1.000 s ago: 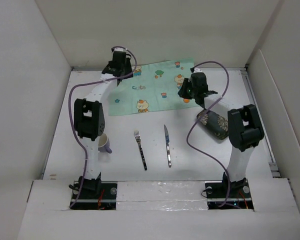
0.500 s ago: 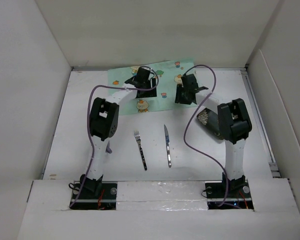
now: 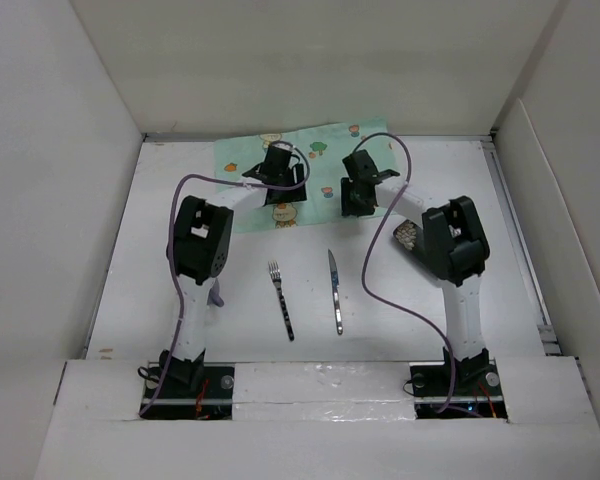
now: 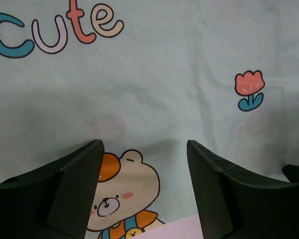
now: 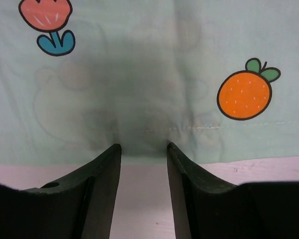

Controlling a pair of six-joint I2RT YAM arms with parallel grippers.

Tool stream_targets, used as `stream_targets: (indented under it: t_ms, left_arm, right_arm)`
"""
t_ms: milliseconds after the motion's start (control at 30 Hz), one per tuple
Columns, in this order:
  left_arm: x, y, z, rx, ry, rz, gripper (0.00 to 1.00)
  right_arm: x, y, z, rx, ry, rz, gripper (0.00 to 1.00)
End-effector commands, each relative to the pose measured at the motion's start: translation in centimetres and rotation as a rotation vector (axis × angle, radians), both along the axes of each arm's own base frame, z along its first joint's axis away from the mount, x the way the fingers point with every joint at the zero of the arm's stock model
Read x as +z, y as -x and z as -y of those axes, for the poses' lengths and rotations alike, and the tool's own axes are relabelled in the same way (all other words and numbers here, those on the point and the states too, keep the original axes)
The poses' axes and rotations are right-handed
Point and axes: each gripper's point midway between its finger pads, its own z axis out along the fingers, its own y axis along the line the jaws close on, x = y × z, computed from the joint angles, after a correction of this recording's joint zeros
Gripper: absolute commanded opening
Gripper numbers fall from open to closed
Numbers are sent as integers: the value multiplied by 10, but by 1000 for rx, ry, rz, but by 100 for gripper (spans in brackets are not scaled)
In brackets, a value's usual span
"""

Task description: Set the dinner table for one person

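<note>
The mint-green cartoon placemat (image 3: 320, 160) lies at the back middle of the white dinner table (image 3: 140, 260). My left gripper (image 3: 280, 190) hangs open over the mat's near edge; in the left wrist view its jaws (image 4: 144, 144) stand wide apart above a bear print on the mat (image 4: 164, 74). My right gripper (image 3: 353, 200) is open at the mat's near edge, further right. In the right wrist view its fingertips (image 5: 143, 146) straddle the hem of the mat (image 5: 139, 59), with nothing between them. A fork (image 3: 281, 298) and a knife (image 3: 335, 292) lie side by side nearer the front.
A dark patterned plate (image 3: 408, 236) lies at the right, mostly hidden by the right arm. A purple mug (image 3: 216, 296) peeks out behind the left arm. White walls border the table on three sides.
The left gripper has moved from the mat's back left corner to its near edge. The right gripper has moved toward the front, to the same edge. The mat, fork and knife lie as before.
</note>
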Motion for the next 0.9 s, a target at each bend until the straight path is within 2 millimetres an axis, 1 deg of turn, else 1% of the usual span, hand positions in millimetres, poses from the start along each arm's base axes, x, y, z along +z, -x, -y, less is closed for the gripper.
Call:
stream_targets:
  t_ms: [0, 33, 67, 100, 133, 167, 200, 233, 267, 300, 333, 400, 433, 467, 500, 533, 567, 600, 633, 667, 733, 767, 800, 833, 867]
  left_arm:
    - [-22, 38, -9, 4, -17, -112, 65]
    - [-29, 45, -14, 13, -32, -127, 65]
    - [-26, 46, -15, 19, -29, -118, 65]
    - [-26, 48, -17, 23, -31, -117, 65]
    - [-32, 54, -21, 30, -44, -129, 65]
    - [-28, 55, -22, 31, -38, -119, 65]
    - [-28, 52, -31, 75, -72, -101, 65]
    - [-32, 57, -36, 88, -84, -108, 65]
    - [-28, 56, -37, 96, -81, -93, 66]
    - [-28, 57, -40, 110, -90, -87, 66]
    - [-29, 57, -42, 117, -95, -88, 66]
    - [-26, 59, -43, 121, -94, -88, 65]
    - [-29, 63, -44, 121, -95, -95, 62]
    - [-24, 64, -44, 121, -84, -87, 62]
    - [-24, 68, -45, 131, -72, -82, 61]
    - [-31, 75, -48, 136, -79, -101, 61]
    - [-24, 73, -48, 142, -61, -76, 60]
    - [-23, 76, -49, 149, -60, -73, 60]
    - [-28, 82, -52, 156, -62, -85, 59]
    - [-20, 82, -52, 165, -41, -64, 59]
    - [-20, 88, -53, 171, -28, -62, 59]
    - [-13, 89, -53, 181, -14, -50, 59]
    - [-11, 91, -54, 181, -11, -50, 59]
    - [-6, 88, -53, 185, 4, -24, 60]
    - [5, 86, -54, 193, 8, -2, 60]
  right_arm:
    - [-26, 46, 13, 24, 76, -109, 45]
    - [-23, 49, 7, 35, 62, -92, 45]
    - [-33, 65, 10, 46, 70, -119, 44]
    - [-32, 68, 10, 44, 61, -114, 42]
    - [-33, 70, 5, 53, 46, -99, 42]
    - [-35, 82, 9, 51, 41, -108, 42]
    - [-35, 87, 5, 62, 35, -106, 41]
    - [-34, 92, -2, 80, 17, -98, 41]
    - [-29, 94, -2, 76, 5, -86, 41]
    - [-32, 104, -5, 92, 2, -96, 40]
    - [-30, 107, -13, 111, -16, -87, 40]
    - [-24, 109, -12, 102, -6, -65, 40]
    - [-23, 108, -9, 88, 13, -61, 40]
    - [-22, 108, -8, 86, 18, -61, 40]
    - [-16, 106, -6, 77, 24, -46, 40]
    - [-12, 105, -4, 72, 27, -33, 40]
    - [-9, 106, -6, 77, 29, -23, 39]
    - [-6, 107, -5, 67, 27, -14, 39]
    - [2, 106, -3, 62, 24, 7, 39]
    - [7, 105, -3, 59, 19, 24, 39]
    - [17, 100, 1, 48, 5, 56, 39]
    - [20, 96, 5, 37, 2, 62, 39]
    - [24, 95, 4, 43, -1, 72, 39]
    - [26, 93, 7, 42, -9, 73, 40]
    - [33, 93, 5, 49, -24, 87, 40]
